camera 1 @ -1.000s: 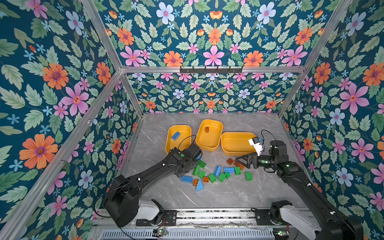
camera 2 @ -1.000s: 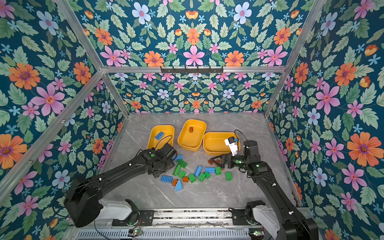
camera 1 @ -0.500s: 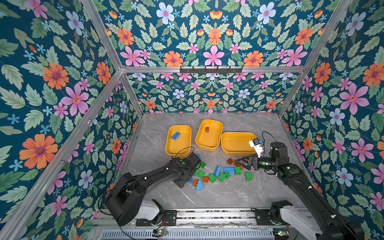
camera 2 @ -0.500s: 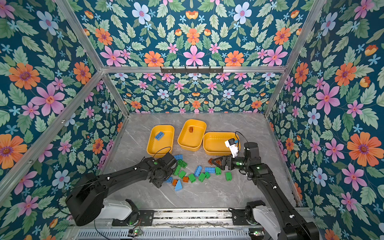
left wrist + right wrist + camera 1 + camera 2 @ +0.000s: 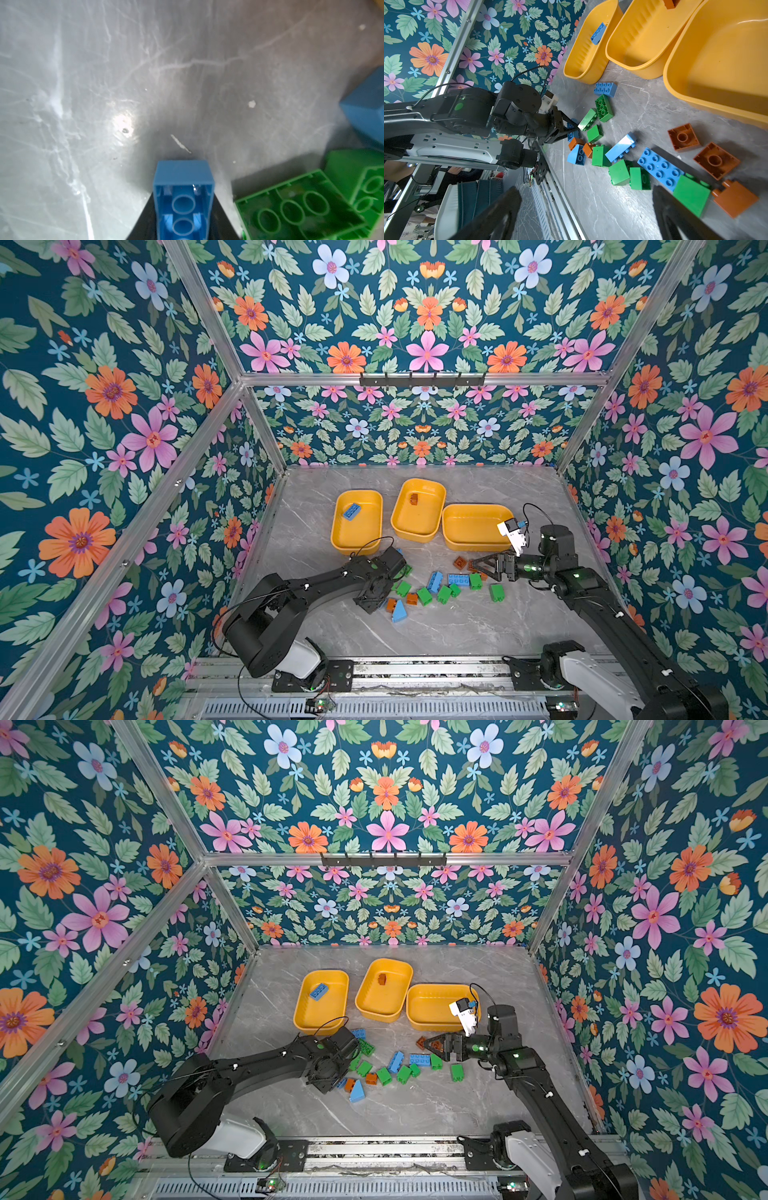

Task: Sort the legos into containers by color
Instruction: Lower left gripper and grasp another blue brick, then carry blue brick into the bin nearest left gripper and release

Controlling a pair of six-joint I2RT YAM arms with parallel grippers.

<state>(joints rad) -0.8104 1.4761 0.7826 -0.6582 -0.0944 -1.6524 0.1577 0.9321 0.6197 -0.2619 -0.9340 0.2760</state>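
Within floral walls (image 5: pixel 124 414), on a grey marble table (image 5: pixel 478 626), only one blue brick (image 5: pixel 351 511) and one orange brick (image 5: pixel 414 498) are seen binned in both top views, the third container (image 5: pixel 469 529) empty and most legos (image 5: pixel 424 596) loose. In the left wrist view a blue lego (image 5: pixel 182 176) is clamped by the left gripper (image 5: pixel 184 218); in the right wrist view the right gripper (image 5: pixel 585 189) is spread wide, empty.

You get bright, even light from above in both top views. The arms (image 5: pixel 590 593) throw only soft shadows on the table (image 5: pixel 436 626), and the rails (image 5: pixel 204 315) splay outward toward the edges. In the left wrist view a white glare spot sits on the table; the blue brick (image 5: pixel 184 199) up close is fairly crisp, the edge brick (image 5: pixel 367 112) blurred. In the right wrist view the bricks (image 5: pixel 660 168) look sharp, while the near fingers (image 5: pixel 500 216) are dark and out of focus.
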